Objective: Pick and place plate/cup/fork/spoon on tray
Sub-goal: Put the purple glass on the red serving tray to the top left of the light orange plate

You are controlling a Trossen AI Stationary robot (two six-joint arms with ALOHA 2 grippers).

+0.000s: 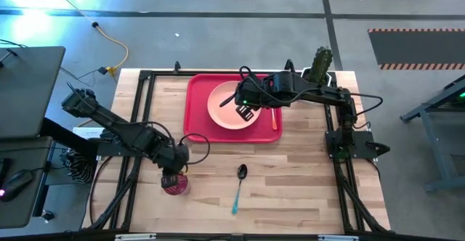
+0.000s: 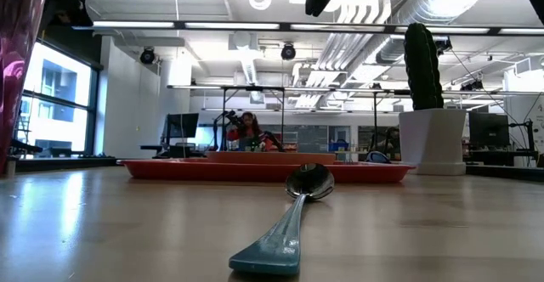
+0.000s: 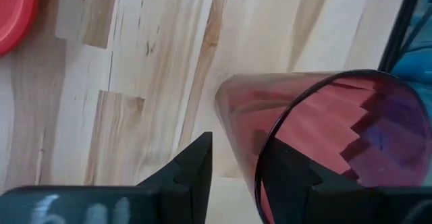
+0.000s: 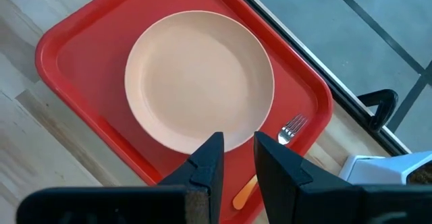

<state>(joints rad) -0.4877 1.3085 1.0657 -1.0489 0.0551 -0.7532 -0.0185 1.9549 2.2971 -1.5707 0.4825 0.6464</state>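
The magenta cup [image 1: 176, 186] is near the table's near left, large at the left edge of the low view [image 2: 17, 61]. My left gripper [image 1: 172, 176] is closing on it. The peach plate [image 1: 231, 104] lies in the red tray [image 1: 197, 103] at the far middle. The orange-handled fork [image 4: 291, 125] lies in the tray beside the plate, on the plate's right. The teal-handled spoon [image 1: 240, 186] lies flat on the table toward the near edge. My right gripper [image 1: 245, 112] hovers above the plate's right rim, slightly open and empty [image 4: 238, 150]. My left gripper [image 3: 236, 163] is closing on the cup's wall at the rim [image 3: 255, 150], one finger [image 3: 290, 180] inside the cup and one [image 3: 196, 170] outside. The fingers come from above, slanting down. Whether the cup's base is on the table, I cannot tell.
A white pot with a green cactus [image 1: 320, 63] stands at the table's far right corner, just right of the tray. Bare wood lies between the tray and the spoon. A person [image 2: 246, 129] shows far off in the room.
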